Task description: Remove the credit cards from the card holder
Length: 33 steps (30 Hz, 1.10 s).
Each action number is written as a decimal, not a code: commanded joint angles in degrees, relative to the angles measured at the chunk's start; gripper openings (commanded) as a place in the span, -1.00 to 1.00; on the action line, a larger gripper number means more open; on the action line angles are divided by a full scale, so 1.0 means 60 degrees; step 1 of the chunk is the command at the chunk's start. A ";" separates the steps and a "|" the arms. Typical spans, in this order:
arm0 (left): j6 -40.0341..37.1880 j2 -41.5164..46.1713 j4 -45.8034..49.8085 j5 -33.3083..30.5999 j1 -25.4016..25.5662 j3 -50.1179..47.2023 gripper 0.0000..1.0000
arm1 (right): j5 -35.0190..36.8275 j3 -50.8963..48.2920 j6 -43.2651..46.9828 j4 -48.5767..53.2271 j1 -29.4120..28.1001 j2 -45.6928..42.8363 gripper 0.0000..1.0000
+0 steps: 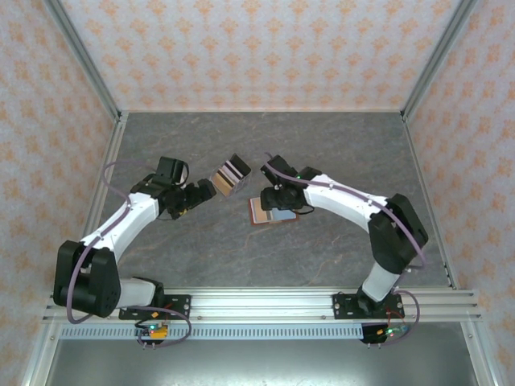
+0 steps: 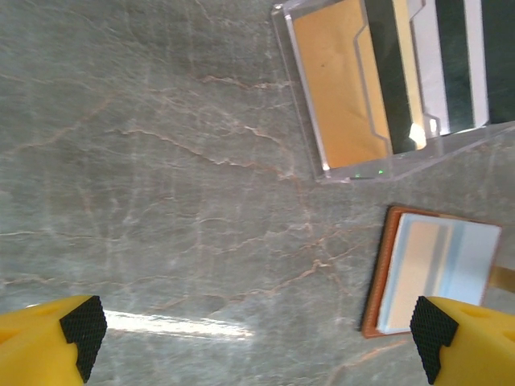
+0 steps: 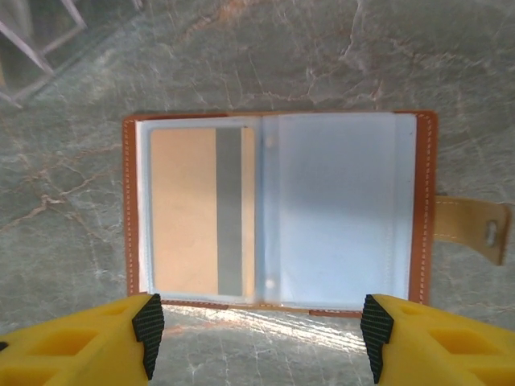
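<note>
The card holder (image 3: 338, 213) lay opened flat near the middle of the grey marbled table (image 1: 338, 145), sleeves facing up, its clasp strap (image 3: 471, 229) sticking out to one side. A tan card (image 3: 197, 211) with a grey stripe sat in one sleeve; the facing sleeve showed pale blue-grey. The right gripper (image 3: 257, 334) hovered over the holder's edge, jaws spread narrower than the holder, gripping nothing. The left gripper (image 2: 257, 330), jaws fully apart and empty, hung over bare table beside the holder, near a clear box (image 2: 386, 80) of tan and black-and-white cards.
</note>
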<state>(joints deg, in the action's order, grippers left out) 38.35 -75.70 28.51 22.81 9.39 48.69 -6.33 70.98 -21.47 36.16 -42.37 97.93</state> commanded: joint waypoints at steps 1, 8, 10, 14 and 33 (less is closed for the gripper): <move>0.0767 -0.0261 -0.0753 0.0682 0.0117 -0.0053 1.00 | 0.0619 0.0190 -0.0290 -0.0089 0.0011 0.0485 0.36; 0.0903 -0.0854 -0.0674 0.0779 0.0783 0.0435 1.00 | 0.0492 0.0300 -0.0172 -0.0142 0.0015 0.1313 0.33; 0.0985 -0.1025 -0.0731 0.0719 0.1078 0.0576 1.00 | 0.0491 0.0367 -0.0148 -0.0060 0.0012 0.1522 0.30; 0.1187 -0.1414 -0.1019 0.0733 0.1606 0.0792 0.98 | 0.0640 0.0274 -0.0144 0.0004 0.0015 0.1710 0.22; 0.1386 -0.3754 -0.2022 0.1688 0.3092 0.2093 -0.14 | 0.0220 -0.0916 -0.0217 -0.0884 0.0421 0.1392 -0.13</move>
<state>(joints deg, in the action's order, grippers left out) 46.76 -96.68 17.91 31.57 27.03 59.16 -5.45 67.66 -22.11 30.89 -40.99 106.19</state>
